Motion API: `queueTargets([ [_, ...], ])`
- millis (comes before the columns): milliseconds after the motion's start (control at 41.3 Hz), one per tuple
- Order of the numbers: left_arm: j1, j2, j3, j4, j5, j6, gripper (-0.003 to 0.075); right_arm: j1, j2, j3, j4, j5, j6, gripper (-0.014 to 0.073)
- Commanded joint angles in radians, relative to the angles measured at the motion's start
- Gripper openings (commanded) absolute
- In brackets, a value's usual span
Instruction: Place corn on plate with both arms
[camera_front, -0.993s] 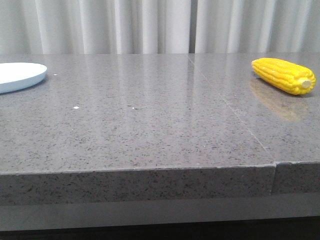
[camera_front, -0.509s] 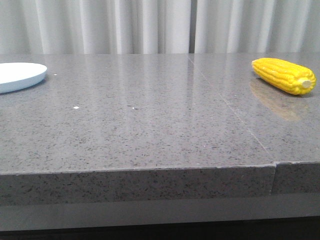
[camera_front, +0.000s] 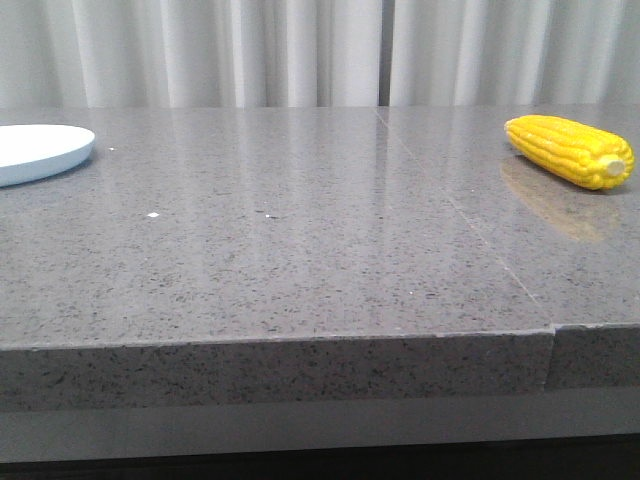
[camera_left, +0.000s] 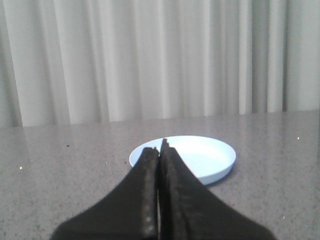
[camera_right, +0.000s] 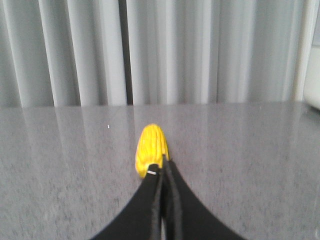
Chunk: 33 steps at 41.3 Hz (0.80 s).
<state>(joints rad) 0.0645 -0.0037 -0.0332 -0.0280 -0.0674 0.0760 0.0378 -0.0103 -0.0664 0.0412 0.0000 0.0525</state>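
The corn (camera_front: 568, 150) lies on its side at the far right of the grey speckled stone table (camera_front: 300, 260), its pale stub end turned toward the camera and to the right, its tapered tip pointing left and away; the plate (camera_front: 40, 153) sits at the far left edge of the front view, partly cut off by the frame, well apart from the cob; neither arm shows in the front view. In the left wrist view the left gripper (camera_left: 159, 150) has its two dark fingers pressed together with nothing between them, the white plate (camera_left: 200, 157) lying just beyond their tips; in the right wrist view the right gripper (camera_right: 161, 172) is likewise closed and empty, its tips lined up with the cob (camera_right: 151, 149) ahead; pale pleated curtains (camera_front: 300, 50) hang behind the table.
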Motion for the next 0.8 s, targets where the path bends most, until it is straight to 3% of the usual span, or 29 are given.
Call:
queueTargets([
  [0,0.0,-0.015,-0.111,-0.015,-0.068,-0.01,-0.002,-0.003,-0.012,-0.115,-0.012,-0.007,-0.002,-0.0068],
  [218,0.0,0.018,-0.377,-0.015,0.093,-0.01,-0.002,-0.003,0.082,-0.338,-0.017,0.142,-0.011,-0.0068],
  [509,0.0,0.303,-0.715,0.007,0.488,-0.01,-0.002,-0.003,0.415,-0.672,-0.017,0.414,-0.019,-0.0068],
  [581,0.0,0.373,-0.759,0.007,0.571,-0.01,-0.002,-0.003,0.494,-0.73,-0.017,0.491,-0.021,-0.0068],
  [775,0.0,0.498,-0.763,0.007,0.594,-0.01,-0.002,-0.003,0.661,-0.755,-0.017,0.542,-0.021,-0.0068],
])
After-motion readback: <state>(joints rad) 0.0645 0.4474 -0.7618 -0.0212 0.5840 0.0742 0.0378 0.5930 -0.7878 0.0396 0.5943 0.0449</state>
